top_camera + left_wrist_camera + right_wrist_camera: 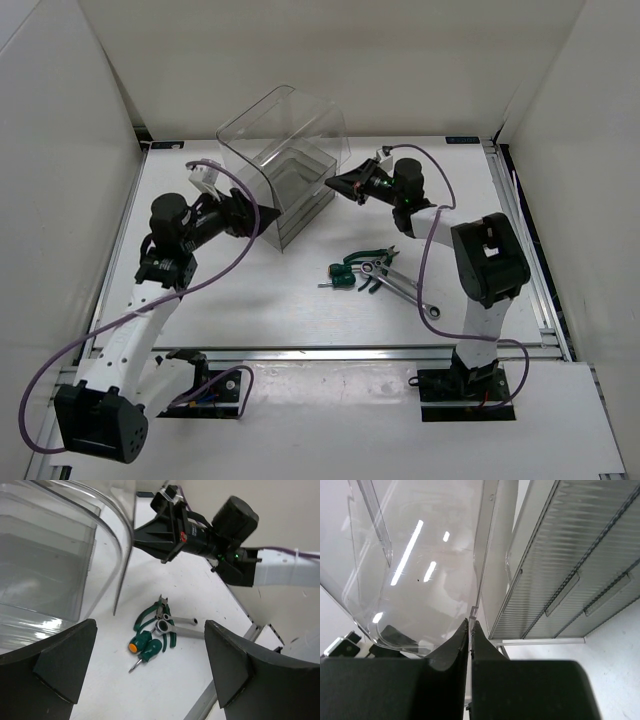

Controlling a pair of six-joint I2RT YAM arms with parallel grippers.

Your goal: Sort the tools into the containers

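Observation:
The clear organiser point(285, 150) stands at the back centre with its smoky drawers point(300, 195) stacked low; the ribbed drawer fronts point(570, 570) fill the upper right of the right wrist view. My right gripper point(340, 184) is at the organiser's right side, its jaws point(470, 625) shut on a thin clear edge of the casing. My left gripper point(250, 215) is open and empty at the organiser's left front corner. The tools lie in a heap on the table: green-handled pliers point(150, 612), two stubby screwdrivers point(145, 646) and silver wrenches point(182, 629), also in the top view point(375, 275).
White walls enclose the table on three sides. A metal rail point(350, 350) runs along the near edge. The right arm's body point(230, 525) reaches across behind the tool heap.

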